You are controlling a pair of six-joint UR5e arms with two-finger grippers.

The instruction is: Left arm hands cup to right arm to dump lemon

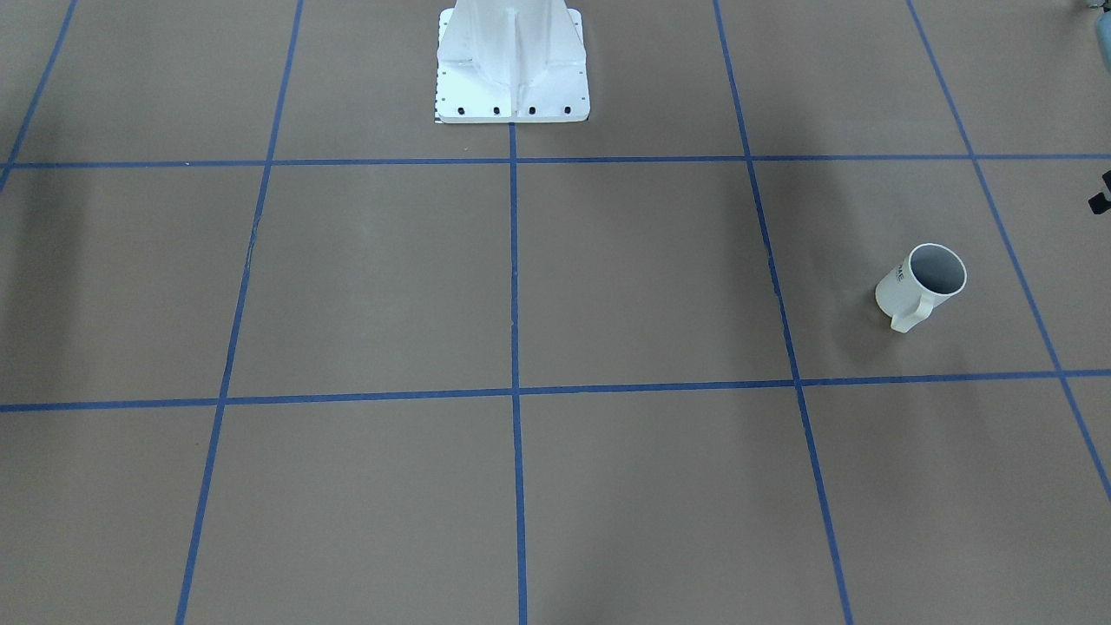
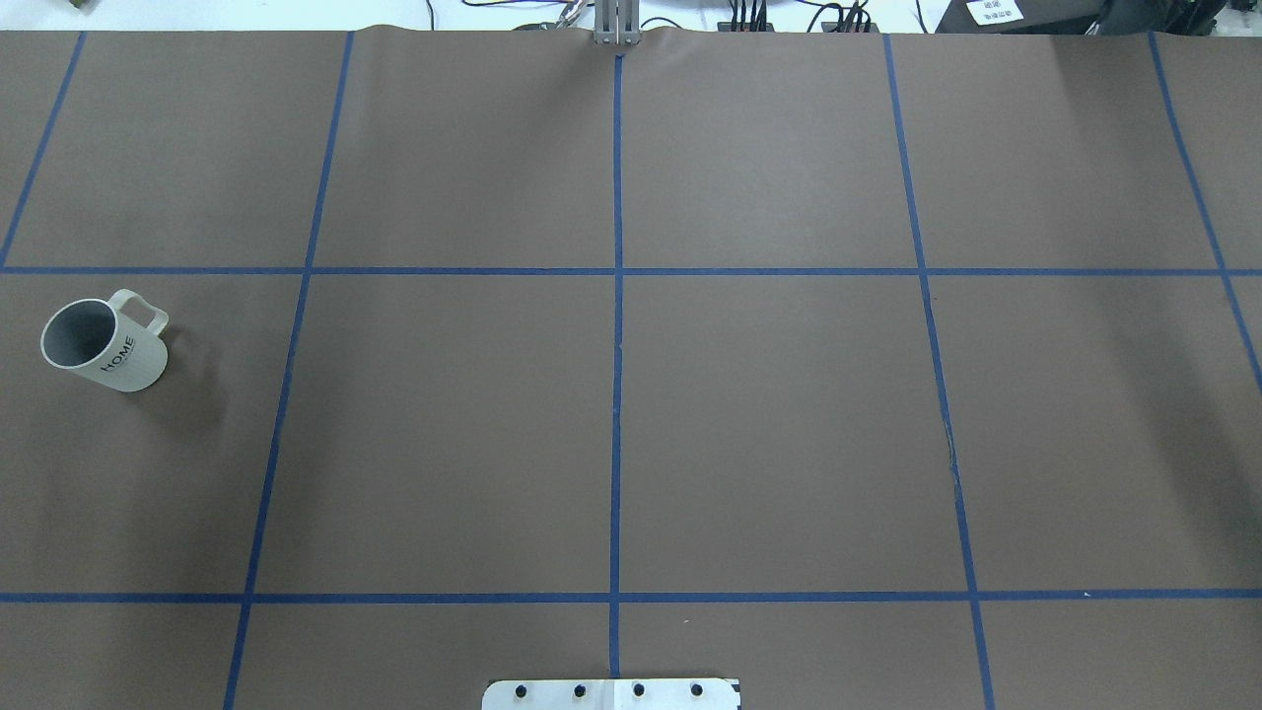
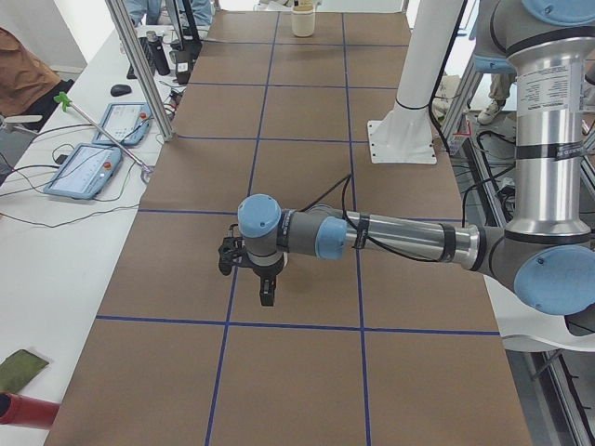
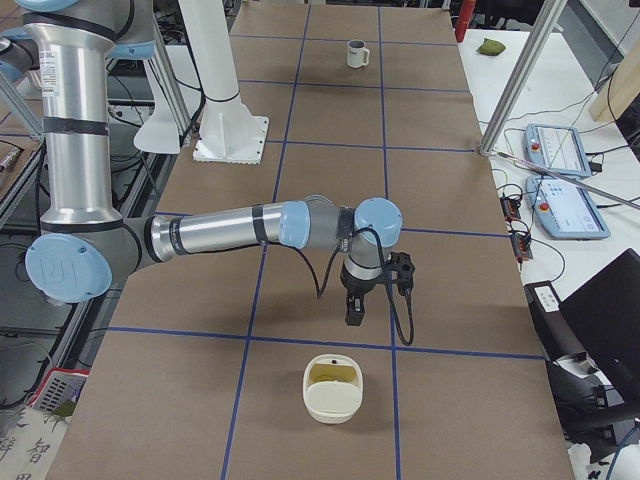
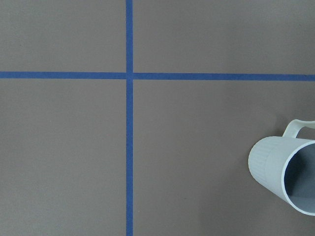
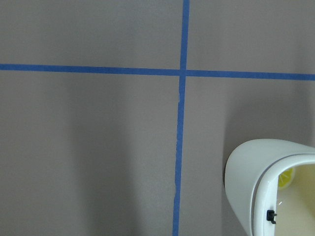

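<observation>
The cup [image 2: 104, 342], a white ribbed mug lettered "HOME", stands upright at the table's left end with its handle toward the far side. It also shows in the front view [image 1: 920, 285], the left wrist view [image 5: 285, 172] and far off in the right side view [image 4: 355, 52]. Its grey inside shows no lemon. My left gripper [image 3: 249, 279] hangs near the cup and largely hides it in the left side view; I cannot tell if the gripper is open or shut. My right gripper [image 4: 375, 295] hangs near a white bowl [image 4: 333, 400]; its state is unclear. The lemon [image 6: 285, 178] lies inside that bowl.
The white robot base [image 1: 512, 69] stands at the table's middle on the robot's side. The brown table [image 2: 769, 424] carries a blue tape grid. Teach pendants [image 3: 93, 167] and cables lie on the white bench beside the table, past aluminium posts [image 3: 139, 70].
</observation>
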